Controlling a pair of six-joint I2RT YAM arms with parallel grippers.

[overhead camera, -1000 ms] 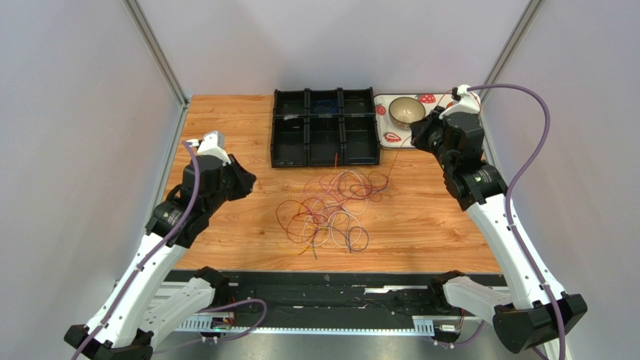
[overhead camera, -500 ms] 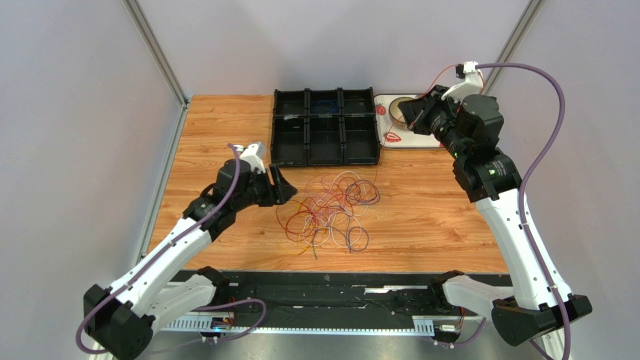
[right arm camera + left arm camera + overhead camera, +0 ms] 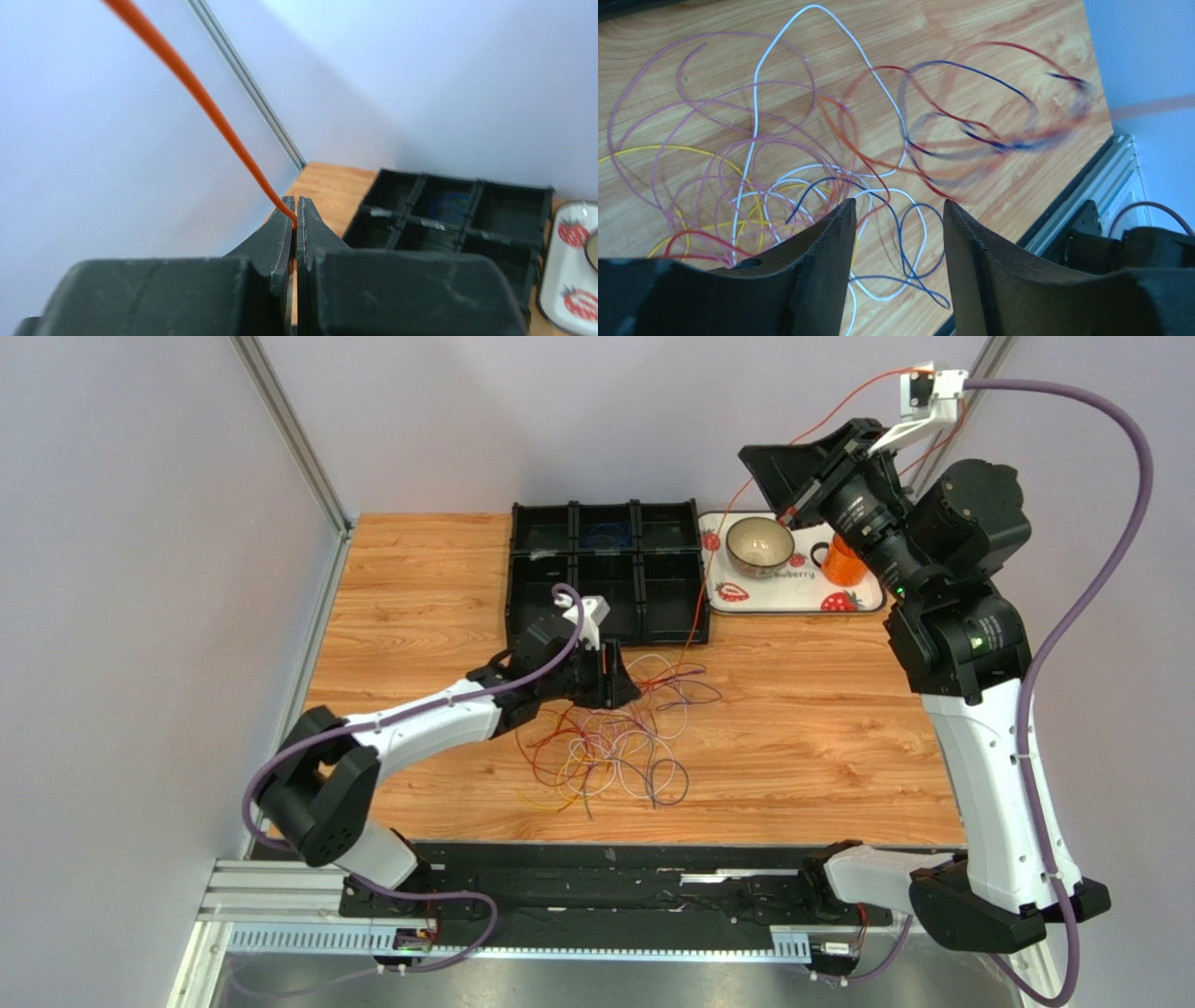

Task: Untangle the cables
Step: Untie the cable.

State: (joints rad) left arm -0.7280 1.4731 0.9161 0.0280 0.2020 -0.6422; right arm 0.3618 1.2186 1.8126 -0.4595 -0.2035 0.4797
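Left tool [image 3: 899,210]: fingers spread, empty, low over the pile.
Right tool [image 3: 295,208]: pressed together, pinching an orange cable [image 3: 203,105], held high.
Cables [image 3: 617,742]: tangled heap, mid bench [image 3: 828,742], near black tray [image 3: 540,609].

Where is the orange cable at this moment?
In the right wrist view, the orange cable is pinched in the shut right claw, held high at the centre, left of the strawberry tray.
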